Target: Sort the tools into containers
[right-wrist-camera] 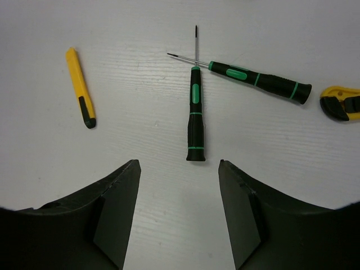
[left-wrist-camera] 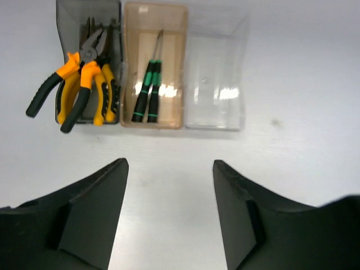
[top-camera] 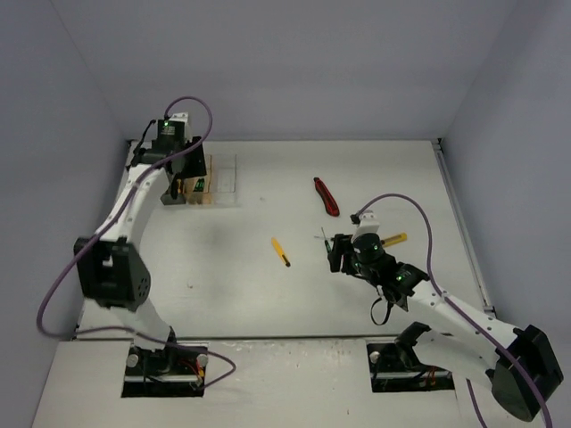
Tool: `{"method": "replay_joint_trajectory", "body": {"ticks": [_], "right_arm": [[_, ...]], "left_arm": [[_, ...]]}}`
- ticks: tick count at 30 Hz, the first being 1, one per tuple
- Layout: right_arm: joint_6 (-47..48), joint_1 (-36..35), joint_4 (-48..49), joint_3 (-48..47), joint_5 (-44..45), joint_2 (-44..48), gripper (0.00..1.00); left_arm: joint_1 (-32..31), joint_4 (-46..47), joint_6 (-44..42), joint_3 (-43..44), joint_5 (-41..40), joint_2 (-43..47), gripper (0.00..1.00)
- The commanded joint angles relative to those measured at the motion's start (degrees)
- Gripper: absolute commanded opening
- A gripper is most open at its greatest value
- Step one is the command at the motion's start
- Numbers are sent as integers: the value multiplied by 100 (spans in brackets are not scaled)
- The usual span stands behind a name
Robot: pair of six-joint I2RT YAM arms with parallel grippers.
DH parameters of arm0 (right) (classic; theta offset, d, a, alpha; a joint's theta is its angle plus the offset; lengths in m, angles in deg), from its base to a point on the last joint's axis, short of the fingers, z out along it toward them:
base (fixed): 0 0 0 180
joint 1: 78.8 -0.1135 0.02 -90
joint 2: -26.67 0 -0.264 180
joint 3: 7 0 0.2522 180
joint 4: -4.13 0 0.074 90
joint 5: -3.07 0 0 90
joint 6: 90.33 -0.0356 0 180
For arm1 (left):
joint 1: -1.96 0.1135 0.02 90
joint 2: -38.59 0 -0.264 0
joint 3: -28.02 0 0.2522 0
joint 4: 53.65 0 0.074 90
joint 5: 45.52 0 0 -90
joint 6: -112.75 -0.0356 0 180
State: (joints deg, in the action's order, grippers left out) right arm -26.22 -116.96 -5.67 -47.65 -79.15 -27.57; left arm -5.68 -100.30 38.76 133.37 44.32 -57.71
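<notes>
The right claw point(right-wrist-camera: 177, 169) fills the bottom of its wrist view, jaws well apart, with nothing between them and touching nothing. Just beyond the gap a screwdriver point(right-wrist-camera: 194, 115) lies flat on the table point(right-wrist-camera: 124, 129). Its long axis runs straight away from the claw, with the black-and-green handle nearest and the tip farthest. A second screwdriver point(right-wrist-camera: 256, 80) lies across to the right, handle right and tip pointing left. Its thin shaft crosses the first one's shaft near the handles. To the left, apart from both, the knife point(right-wrist-camera: 79, 85) lies slanted, black end nearer the claw and yellow end away and slightly left. At the right edge a yellow-and-black tool point(right-wrist-camera: 340, 104) is cut by the frame, and I cannot tell what it is.

The left claw point(left-wrist-camera: 169, 166) hangs over bare table short of the three bins, jaws also wide apart and holding nothing. The grey bin point(left-wrist-camera: 73, 22), on the left, holds pliers point(left-wrist-camera: 84, 76), noses pointing away and handles sticking out over the near rim. The amber bin point(left-wrist-camera: 169, 39), in the middle, holds paired screwdrivers point(left-wrist-camera: 147, 93) side by side, lengthwise, tips away. The clear bin point(left-wrist-camera: 216, 73) stands just beside it on the right.

From above, a red tool point(top-camera: 326, 196) lies diagonally on the table between the bins and the right claw, well apart from each.
</notes>
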Motion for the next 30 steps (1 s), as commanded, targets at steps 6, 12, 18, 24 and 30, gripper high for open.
{"method": "replay_joint_trajectory", "body": {"ticks": [6, 12, 18, 24, 30], "right_arm": [[157, 97, 226, -786, 235, -1314, 45], [234, 166, 227, -1101, 250, -2179, 42], [248, 186, 320, -1230, 306, -2766, 39], [251, 186, 487, -1182, 305, -3035, 21], [313, 89, 597, -1214, 66, -3303, 5]], "left_arm": [[-380, 856, 408, -2022, 378, 3818, 75], [-378, 765, 597, -3335, 825, 4888, 80], [-378, 836, 678, -4154, 1047, 5217, 80], [-323, 799, 663, -4264, 1155, 5183, 80], [-106, 837, 737, -4334, 1325, 5236, 79]]}}
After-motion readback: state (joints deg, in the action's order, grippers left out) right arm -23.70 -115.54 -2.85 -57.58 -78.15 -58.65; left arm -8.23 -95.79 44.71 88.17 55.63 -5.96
